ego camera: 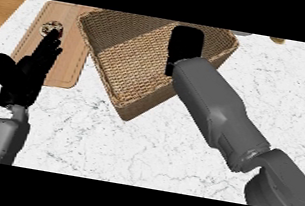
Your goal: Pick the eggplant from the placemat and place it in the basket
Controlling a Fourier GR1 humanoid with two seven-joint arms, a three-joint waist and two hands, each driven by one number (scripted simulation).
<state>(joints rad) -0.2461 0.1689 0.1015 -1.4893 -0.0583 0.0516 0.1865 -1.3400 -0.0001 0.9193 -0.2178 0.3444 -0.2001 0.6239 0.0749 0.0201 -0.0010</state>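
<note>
The right hand (pixel 185 42) hangs over the basket (pixel 119 54), presumably to set down the eggplant, which is hidden; whether its fingers are pinching anything, I cannot tell. The left hand (pixel 21 75) rests beside the placemat (pixel 69 60) on the bench (pixel 141 143), fingers straight and spread.

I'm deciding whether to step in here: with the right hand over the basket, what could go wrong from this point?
1. The right hand is over the basket, but the eggplant cannot be seen, so whether it is held or already released cannot be told.
2. The right forearm crosses low over the basket's rim, so pulling back might catch and shift it.
3. The left hand rests open beside the placemat, close to the basket's left wall.
</note>
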